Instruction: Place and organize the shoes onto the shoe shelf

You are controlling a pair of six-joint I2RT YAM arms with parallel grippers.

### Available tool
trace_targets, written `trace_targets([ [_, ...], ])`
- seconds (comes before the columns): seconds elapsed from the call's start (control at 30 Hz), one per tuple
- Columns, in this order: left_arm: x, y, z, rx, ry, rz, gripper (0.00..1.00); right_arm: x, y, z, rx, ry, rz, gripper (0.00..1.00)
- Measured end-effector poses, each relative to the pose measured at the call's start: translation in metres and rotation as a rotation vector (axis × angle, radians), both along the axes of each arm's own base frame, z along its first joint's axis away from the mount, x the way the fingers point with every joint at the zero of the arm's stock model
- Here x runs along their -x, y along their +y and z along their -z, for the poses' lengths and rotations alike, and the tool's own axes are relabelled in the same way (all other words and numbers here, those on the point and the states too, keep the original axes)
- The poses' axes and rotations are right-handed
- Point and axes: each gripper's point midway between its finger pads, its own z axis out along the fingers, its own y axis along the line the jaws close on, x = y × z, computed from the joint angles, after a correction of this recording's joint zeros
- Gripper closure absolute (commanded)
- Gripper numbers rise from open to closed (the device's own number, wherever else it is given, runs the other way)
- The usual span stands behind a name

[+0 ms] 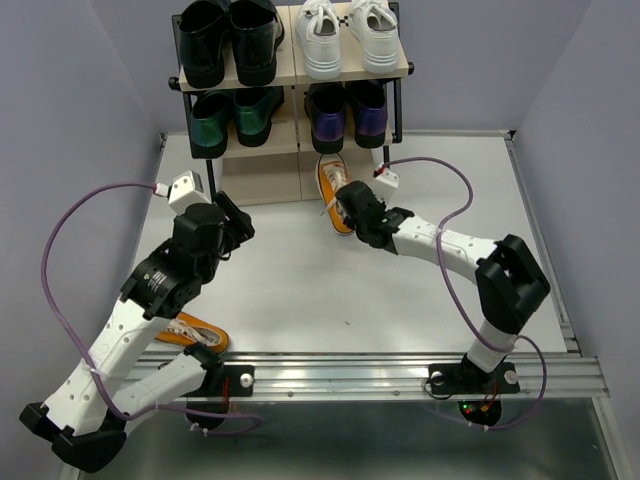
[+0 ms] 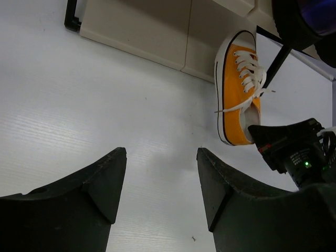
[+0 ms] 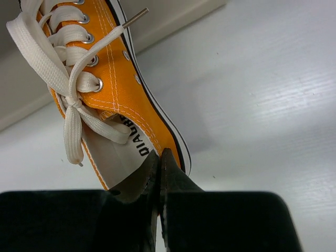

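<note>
Orange sneaker (image 3: 113, 73) sat pinched at its heel by our right hand (image 3: 160, 160); our left hand (image 2: 161, 157) hovered agape over the worktop (image 2: 79, 105).

The only print I can read is in my right wrist view. It is on the orange sneaker (image 3: 118, 79), in black capitals on the pale insole (image 3: 110, 157), toward 7 o'clock in that picture. I make it out as "DIABR", though the fourth letter could be a D. The word runs aslant, and its end is hidden under the sneaker's upper and lace. In my left wrist view, at about 4 o'clock, a small label (image 2: 300, 156) beside a green light carries white print too small for me to read
</note>
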Motion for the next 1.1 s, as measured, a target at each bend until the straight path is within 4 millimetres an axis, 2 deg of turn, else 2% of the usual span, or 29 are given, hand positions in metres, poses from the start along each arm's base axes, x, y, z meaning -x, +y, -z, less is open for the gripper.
trace_targets([
  [0.23,0.004,0.004,0.000,-0.002,0.000,-0.004,0.33,-0.050,0.016,0.002,-0.053,-0.039,0.056,0.99],
  [0.37,0.006,0.005,-0.002,0.000,-0.003,-0.005,0.33,-0.071,0.018,0.014,-0.068,-0.043,0.080,0.99],
  [0.63,0.008,0.006,0.002,-0.012,0.011,-0.003,0.33,-0.094,0.031,0.032,-0.087,-0.050,0.082,0.99],
  [0.9,0.020,0.016,-0.002,0.000,0.001,-0.013,0.33,-0.113,0.047,0.032,-0.137,-0.077,0.072,0.99],
  [0.93,0.023,0.017,-0.004,0.007,-0.006,-0.015,0.33,-0.114,0.047,0.031,-0.144,-0.081,0.075,0.93],
  [0.97,0.024,0.019,-0.004,0.010,-0.006,-0.018,0.33,-0.115,0.048,0.031,-0.153,-0.086,0.077,0.70],
  [1.03,0.026,0.021,-0.004,0.011,-0.005,-0.023,0.33,-0.118,0.051,0.029,-0.170,-0.102,0.080,0.48],
  [1.07,0.029,0.023,-0.004,0.012,-0.005,-0.028,0.33,-0.121,0.053,0.024,-0.193,-0.120,0.082,0.42],
  [1.1,0.029,0.024,-0.003,0.011,-0.003,-0.030,0.33,-0.124,0.055,0.019,-0.212,-0.141,0.084,0.41],
])
